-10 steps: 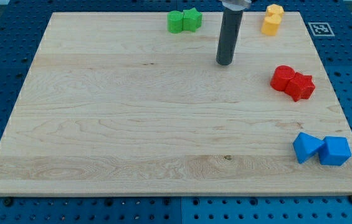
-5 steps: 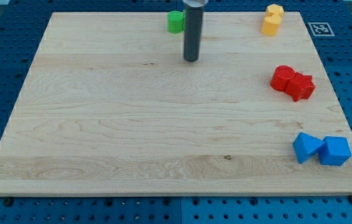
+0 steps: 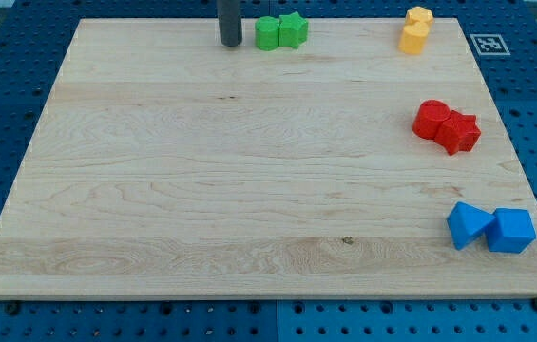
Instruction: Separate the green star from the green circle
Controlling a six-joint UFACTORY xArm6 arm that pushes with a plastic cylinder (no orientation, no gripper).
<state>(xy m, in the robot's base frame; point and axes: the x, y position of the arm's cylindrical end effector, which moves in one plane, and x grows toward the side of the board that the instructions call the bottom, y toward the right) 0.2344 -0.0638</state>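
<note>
My tip [image 3: 230, 44] is down on the wooden board [image 3: 201, 190] near the view's top edge, just left of the green circle [image 3: 267, 33], a small gap between them. It is a bare rod, nothing grasped. Green circle touches the green star [image 3: 293, 29] on its right. Further right: two yellow blocks [image 3: 415, 29] in the top corner, two red blocks [image 3: 447, 125] pressed together, two blue blocks [image 3: 490, 227] low down
</note>
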